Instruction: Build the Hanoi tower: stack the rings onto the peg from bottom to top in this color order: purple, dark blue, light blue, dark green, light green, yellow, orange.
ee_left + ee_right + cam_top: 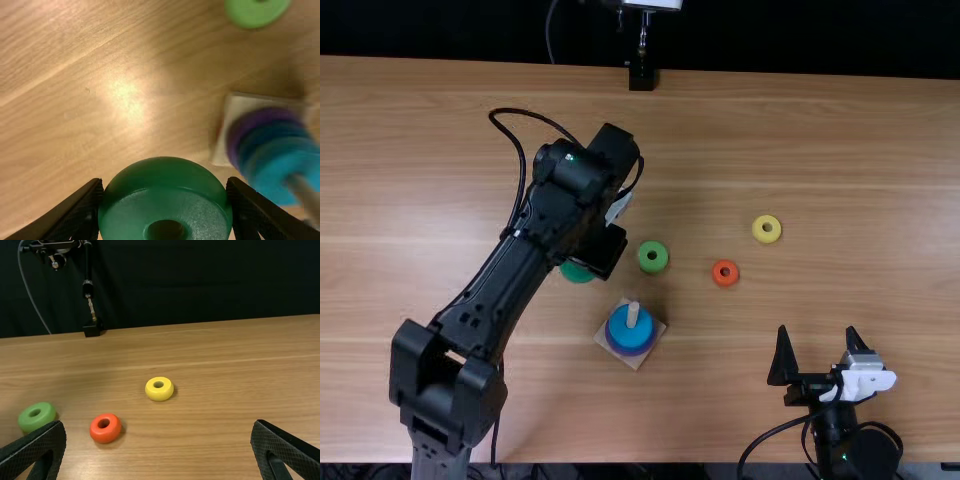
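Note:
In the top view my left gripper (601, 250) hangs up and left of the peg, with the dark green ring (577, 272) partly hidden beneath it. The left wrist view has the dark green ring (165, 200) between the fingers of my left gripper (165, 205), shut on it. Purple, dark blue and light blue rings (632, 325) are stacked on the peg (633, 312) over a square base (658, 328). Loose on the table lie the light green ring (653, 256), orange ring (725, 272) and yellow ring (767, 229). My right gripper (822, 362) stands open; its fingers (37, 452) are wide apart.
The wooden table (880, 180) extends to a dark curtain at the back. A black stand (642, 76) is at the table's far edge. The left arm crosses the table's left part, with a cable looping above it.

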You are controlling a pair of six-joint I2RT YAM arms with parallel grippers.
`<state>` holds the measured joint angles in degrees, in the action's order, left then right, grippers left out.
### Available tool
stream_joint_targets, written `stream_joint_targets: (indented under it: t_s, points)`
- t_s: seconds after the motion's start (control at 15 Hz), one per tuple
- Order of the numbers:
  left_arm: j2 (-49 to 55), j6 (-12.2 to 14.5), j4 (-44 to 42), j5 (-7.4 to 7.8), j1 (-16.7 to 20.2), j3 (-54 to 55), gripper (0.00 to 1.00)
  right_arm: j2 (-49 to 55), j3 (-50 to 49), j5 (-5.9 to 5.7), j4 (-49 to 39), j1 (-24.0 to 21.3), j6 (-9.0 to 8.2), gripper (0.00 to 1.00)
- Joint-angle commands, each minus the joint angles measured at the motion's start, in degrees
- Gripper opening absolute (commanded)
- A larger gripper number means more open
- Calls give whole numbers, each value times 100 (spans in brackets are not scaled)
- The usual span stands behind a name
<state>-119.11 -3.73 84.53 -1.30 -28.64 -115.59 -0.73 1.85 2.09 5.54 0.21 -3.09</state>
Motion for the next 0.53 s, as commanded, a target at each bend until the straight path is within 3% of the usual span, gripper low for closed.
stream_joint_targets:
  t_s: [0.0, 0.47]
  points:
    - [248, -355, 69, 25, -168, -297, 0, 73, -88, 2, 64, -82, -7, 100]
    - [1092, -1220, 206, 14, -757, -333, 0, 73, -88, 2, 64, -82, -7, 100]
